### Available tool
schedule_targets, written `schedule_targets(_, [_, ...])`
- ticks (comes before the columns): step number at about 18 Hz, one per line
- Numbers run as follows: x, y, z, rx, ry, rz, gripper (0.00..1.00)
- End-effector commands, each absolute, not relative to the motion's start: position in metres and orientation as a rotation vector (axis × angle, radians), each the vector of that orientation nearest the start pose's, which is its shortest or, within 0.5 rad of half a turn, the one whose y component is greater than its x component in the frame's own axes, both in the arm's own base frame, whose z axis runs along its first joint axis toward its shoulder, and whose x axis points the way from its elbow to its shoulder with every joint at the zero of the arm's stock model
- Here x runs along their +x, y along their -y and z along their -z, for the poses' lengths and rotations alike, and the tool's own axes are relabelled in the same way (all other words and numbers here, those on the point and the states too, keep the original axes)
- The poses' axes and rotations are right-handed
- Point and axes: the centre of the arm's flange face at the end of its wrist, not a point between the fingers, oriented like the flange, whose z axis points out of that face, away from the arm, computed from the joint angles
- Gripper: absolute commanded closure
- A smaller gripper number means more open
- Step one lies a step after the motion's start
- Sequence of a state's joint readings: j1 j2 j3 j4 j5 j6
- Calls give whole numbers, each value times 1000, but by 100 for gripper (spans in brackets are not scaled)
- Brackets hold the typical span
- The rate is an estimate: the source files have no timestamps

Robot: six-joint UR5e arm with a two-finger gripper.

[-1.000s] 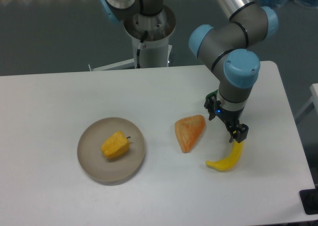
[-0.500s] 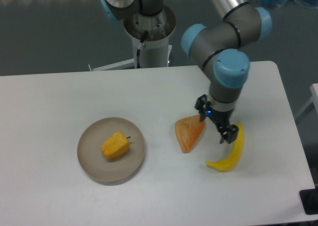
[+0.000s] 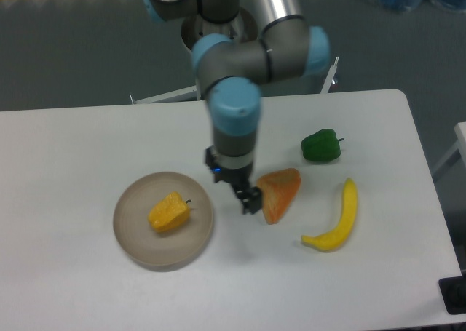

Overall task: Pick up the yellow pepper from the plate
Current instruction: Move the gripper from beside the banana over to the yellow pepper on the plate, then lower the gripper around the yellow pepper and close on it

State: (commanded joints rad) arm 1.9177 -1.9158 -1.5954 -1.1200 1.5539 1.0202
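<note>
Between plate (image 3: 131,233) and orange wedge (image 3: 280,193): gripper (image 3: 246,197); banana (image 3: 336,219) beyond.

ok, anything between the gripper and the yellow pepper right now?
Nothing visible. The gripper is just right of the plate, with bare table and plate rim between it and the yellow pepper. The orange wedge sits on its far side.

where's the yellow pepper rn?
On the plate, left half of the table, stem pointing right: the pepper. The gripper hangs just right of the plate.
</note>
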Motion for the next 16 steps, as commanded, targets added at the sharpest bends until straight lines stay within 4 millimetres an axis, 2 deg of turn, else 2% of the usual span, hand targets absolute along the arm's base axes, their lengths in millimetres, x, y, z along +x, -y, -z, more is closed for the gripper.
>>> schedule_targets(3, [-70,-635,-310,-2913,-978,-49,0])
schedule_targets(5, [-49,-638,-298,-2922,-1008,-33,0])
schedule_targets(9, [-30,-633,-290,-2934,-1027,-14,0])
schedule_targets(13, [-18,-634,-287,-2948,-1002,-11,0])
schedule_targets(16, [-18,-638,-271,-2972,-985,4,0])
